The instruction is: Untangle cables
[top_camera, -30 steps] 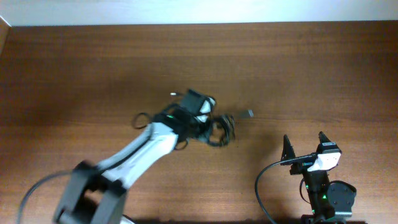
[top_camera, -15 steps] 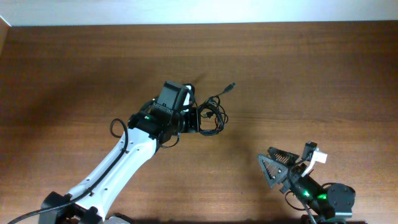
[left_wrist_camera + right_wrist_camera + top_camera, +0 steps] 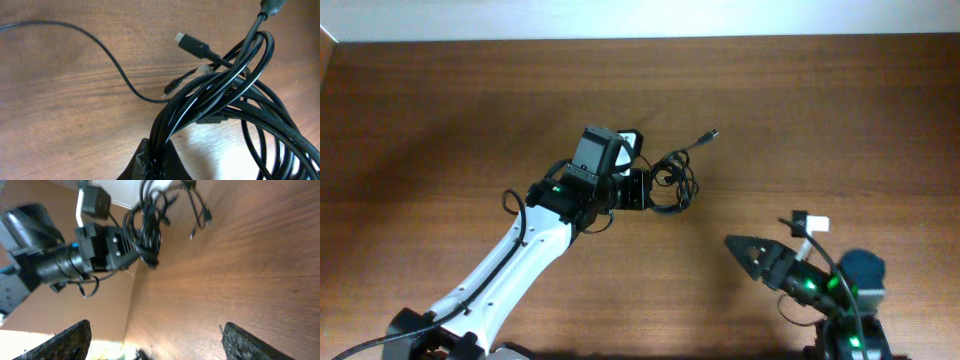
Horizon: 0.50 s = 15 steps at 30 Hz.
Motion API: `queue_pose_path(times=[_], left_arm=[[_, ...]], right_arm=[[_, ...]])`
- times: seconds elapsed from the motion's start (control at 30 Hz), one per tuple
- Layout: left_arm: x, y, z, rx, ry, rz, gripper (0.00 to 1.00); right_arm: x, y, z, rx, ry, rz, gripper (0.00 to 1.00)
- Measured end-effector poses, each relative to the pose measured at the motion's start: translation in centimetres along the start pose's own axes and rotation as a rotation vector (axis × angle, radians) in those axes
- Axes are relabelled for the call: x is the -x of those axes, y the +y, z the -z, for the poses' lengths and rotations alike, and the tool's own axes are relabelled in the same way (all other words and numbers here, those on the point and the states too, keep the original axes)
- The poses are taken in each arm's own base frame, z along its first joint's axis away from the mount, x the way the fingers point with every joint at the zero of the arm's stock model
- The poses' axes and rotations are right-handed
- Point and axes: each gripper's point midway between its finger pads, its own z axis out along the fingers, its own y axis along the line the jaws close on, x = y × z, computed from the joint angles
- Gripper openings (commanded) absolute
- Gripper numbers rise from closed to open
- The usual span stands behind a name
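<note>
My left arm (image 3: 520, 255) reaches from the lower left of the bench (image 3: 840, 110) toward its middle. My left tool (image 3: 638, 190) is clenched on the cables (image 3: 672, 186) and grips the bundle of thin black cords at its left side. In the left wrist view, the fingers (image 3: 175, 170) pinch several strands together at the bottom edge, and the loops fan out up and to the right. One thin strand (image 3: 100, 55) runs off to the upper left over the wood. A short lead ending in a plug (image 3: 705, 138) sticks out of the bundle toward the upper right. I cannot tell whether the bundle touches the bench. My right tool (image 3: 752, 255) sits well apart at the lower right. It is released, with its jaws spread wide and nothing between them, and it points left toward the bundle.
</note>
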Motion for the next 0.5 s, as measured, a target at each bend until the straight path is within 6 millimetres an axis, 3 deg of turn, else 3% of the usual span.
queue_pose_path(times=[0.17,0.27,0.33,0.4,0.43,0.5], left_arm=[[-0.6,0.1,0.0,0.006,0.024,0.159,0.00],[-1.6,-0.3,-0.2,0.011,0.057,0.177,0.00],[-2.7,-1.8,-0.5,-0.007,0.083,0.149,0.00],[-3.9,-3.0,-0.7,-0.015,0.114,0.118,0.00],[-4.6,-3.2,-0.8,-0.010,0.133,0.108,0.00],[-5.7,-2.8,-0.7,0.025,0.168,0.109,0.00]], right_arm=[[-0.2,2.1,-4.0,0.083,0.054,0.108,0.82],[-0.7,2.2,-6.3,0.082,0.041,0.137,0.79],[-1.2,1.6,-7.9,0.047,0.039,0.129,0.66],[-1.1,0.6,-8.8,0.004,0.023,0.117,0.43],[-0.7,0.4,-9.1,-0.006,0.006,0.117,0.30],[0.1,1.0,-9.2,0.011,-0.028,0.124,0.19]])
